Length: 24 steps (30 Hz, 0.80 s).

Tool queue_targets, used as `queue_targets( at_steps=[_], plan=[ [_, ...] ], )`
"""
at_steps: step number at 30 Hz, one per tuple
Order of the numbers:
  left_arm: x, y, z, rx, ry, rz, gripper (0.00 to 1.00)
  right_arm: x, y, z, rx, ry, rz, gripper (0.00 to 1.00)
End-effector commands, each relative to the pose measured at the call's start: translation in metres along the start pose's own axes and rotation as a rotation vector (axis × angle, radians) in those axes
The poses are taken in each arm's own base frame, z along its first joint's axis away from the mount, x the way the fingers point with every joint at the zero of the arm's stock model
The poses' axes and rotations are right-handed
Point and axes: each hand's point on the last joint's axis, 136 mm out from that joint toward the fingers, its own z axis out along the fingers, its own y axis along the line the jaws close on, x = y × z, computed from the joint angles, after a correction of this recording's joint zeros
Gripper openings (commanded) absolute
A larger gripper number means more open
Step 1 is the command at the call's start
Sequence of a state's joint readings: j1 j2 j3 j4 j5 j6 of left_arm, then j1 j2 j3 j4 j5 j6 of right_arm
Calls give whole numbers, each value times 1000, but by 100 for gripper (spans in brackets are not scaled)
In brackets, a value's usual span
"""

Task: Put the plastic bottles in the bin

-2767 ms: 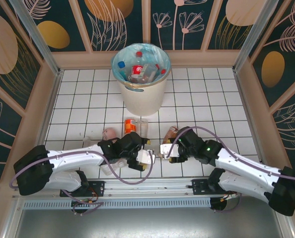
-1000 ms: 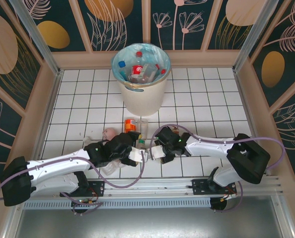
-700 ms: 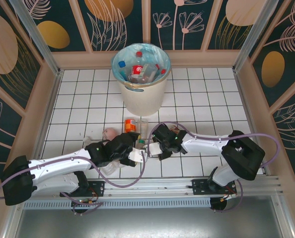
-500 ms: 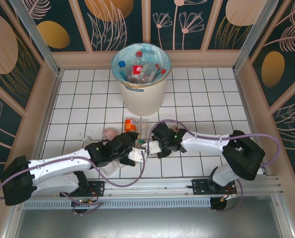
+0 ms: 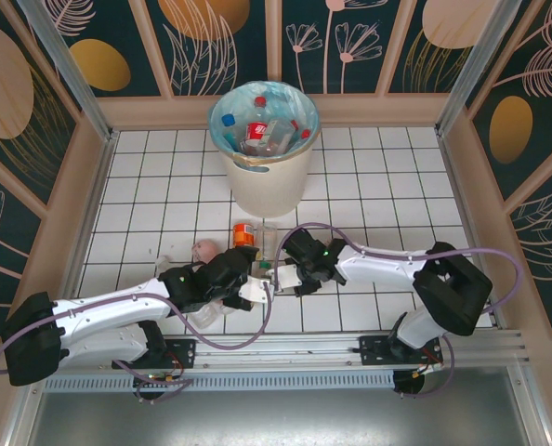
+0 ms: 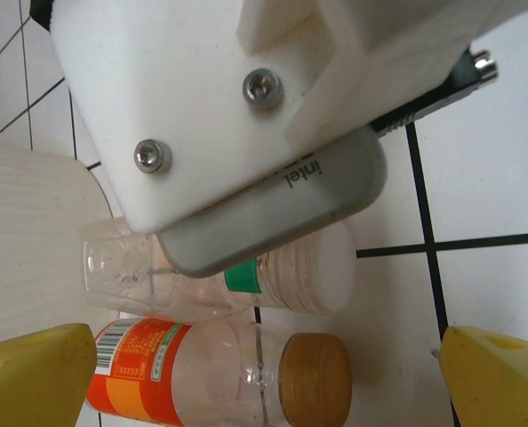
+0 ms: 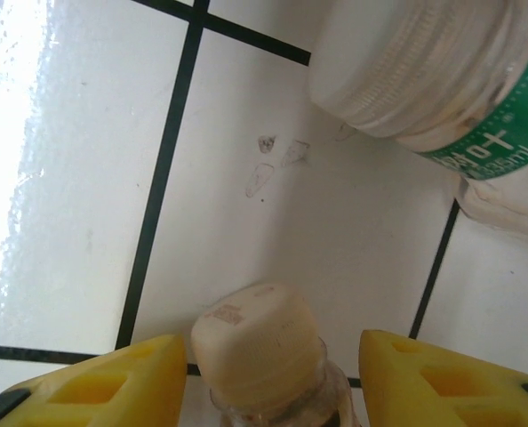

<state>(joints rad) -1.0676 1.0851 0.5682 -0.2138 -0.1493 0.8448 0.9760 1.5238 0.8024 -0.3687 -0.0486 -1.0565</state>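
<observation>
Plastic bottle [image 7: 257, 342] — centred in the spread right claw [image 7: 268, 358]

We find the near middle of the worktop [image 5: 387, 177] tight — the right arm's white camera housing [image 6: 246, 107] hangs directly ahead of the left end effector [image 6: 264, 378], over a white-capped bottle [image 6: 291, 280] and an orange-labelled bottle [image 6: 202, 374] lying side by side. Bare tiles flank the bin [image 5: 262, 190] on both sides.

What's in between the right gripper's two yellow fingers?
In the right wrist view, a bottle's pale cap sits between the yellow fingers, with bare white tile beyond it.
</observation>
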Motion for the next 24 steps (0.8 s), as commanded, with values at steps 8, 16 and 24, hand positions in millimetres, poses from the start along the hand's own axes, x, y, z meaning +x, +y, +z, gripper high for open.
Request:
queue_targets(
  at_steps=[8, 16, 24],
  plan=[
    [-3, 0, 0, -6, -15, 6, 98, -12, -6, 7, -34, -19, 41, 52],
    [-2, 2, -1, -19, -8, 2, 99, -5, -4, 10, -23, 5, 26, 58],
    [-2, 1, 0, -16, -9, -3, 99, -2, -4, 18, -31, 15, 44, 54]
  ],
)
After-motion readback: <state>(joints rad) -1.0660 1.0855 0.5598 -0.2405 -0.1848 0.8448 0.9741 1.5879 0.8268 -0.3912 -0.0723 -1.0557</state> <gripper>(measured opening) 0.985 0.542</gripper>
